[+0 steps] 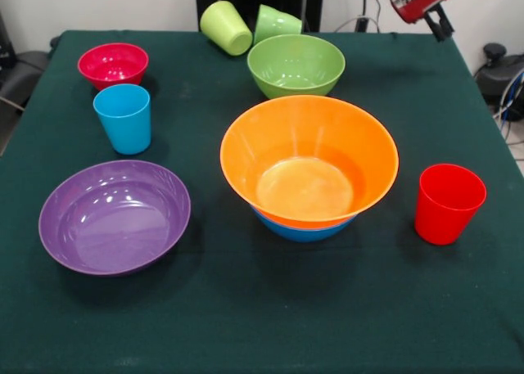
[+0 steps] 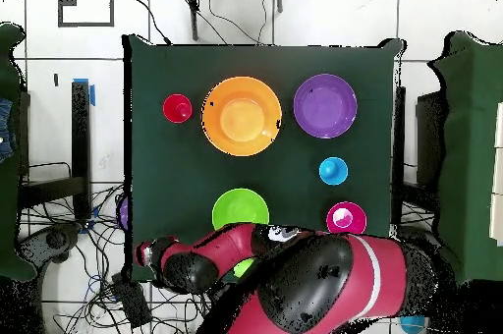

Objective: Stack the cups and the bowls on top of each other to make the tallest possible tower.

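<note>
Four cups (image 1: 122,118), perhaps five bowls (image 1: 309,161)

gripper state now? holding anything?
Gripper: shut, holding nothing; only a bit shows at the front view's top edge, above the table's far corner, with no cup or bowl seen in it.

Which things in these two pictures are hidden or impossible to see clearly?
- Gripper, front view: cut by the top edge. Overhead, the arm covers it.
- Blue bowl, front view: only a sliver shows beneath the orange bowl; overhead it is fully covered.
- Yellow-green cup and green cup: overhead, the arm hides them.
- Green bowl, overhead: its lower rim goes under the arm.
</note>
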You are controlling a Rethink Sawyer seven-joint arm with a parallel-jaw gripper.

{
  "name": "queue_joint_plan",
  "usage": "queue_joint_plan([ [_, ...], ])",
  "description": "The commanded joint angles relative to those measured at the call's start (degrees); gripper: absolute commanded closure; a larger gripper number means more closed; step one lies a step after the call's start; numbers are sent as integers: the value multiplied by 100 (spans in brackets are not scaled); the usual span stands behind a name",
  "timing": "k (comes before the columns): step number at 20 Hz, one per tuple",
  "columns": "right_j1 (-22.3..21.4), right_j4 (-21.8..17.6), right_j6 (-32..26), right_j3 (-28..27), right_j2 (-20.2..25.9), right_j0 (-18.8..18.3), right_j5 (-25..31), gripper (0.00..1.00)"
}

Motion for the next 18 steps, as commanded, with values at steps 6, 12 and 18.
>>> queue_joint_plan([
  [6,93,-245,268,-808,-97,-112,-14,100],
  [12,-92,-217,247,-844,-250,75,-7,100],
  [18,-363,-4,336,-942,-611,408,99,100],
])
